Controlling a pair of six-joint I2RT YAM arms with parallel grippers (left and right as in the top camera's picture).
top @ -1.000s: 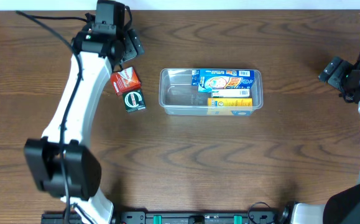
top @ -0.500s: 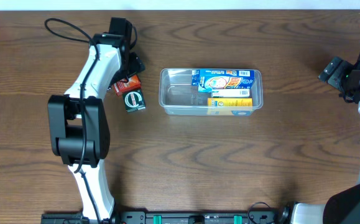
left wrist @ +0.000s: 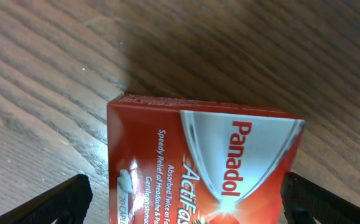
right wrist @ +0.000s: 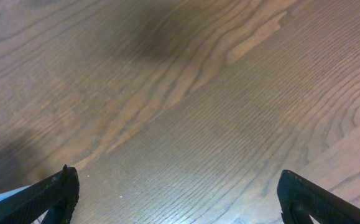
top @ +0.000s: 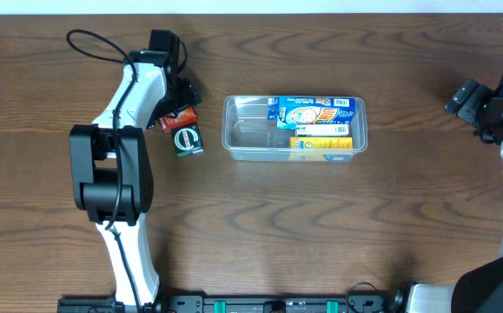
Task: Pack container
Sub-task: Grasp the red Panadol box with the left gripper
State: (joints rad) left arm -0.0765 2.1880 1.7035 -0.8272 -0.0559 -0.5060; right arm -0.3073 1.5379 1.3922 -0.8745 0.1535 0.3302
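Brown wooden table (top: pixel 320 226), container (top: pixel 249 132) at centre, several boxes (top: pixel 314 111) already inside. Left of it, my left gripper (left wrist: pixel 189 196) hangs over the red box (left wrist: pixel 198 149), jaws spread; green box (top: pixel 187 140) waits beside. Right gripper (top: pixel 470 99) spread, empty.

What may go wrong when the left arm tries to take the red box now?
The open left gripper straddles the red box, which lies slightly askew; closing may twist it. The green box lies close beside it and may get nudged. Only the left end of the container is free, so a careless drop may miss.
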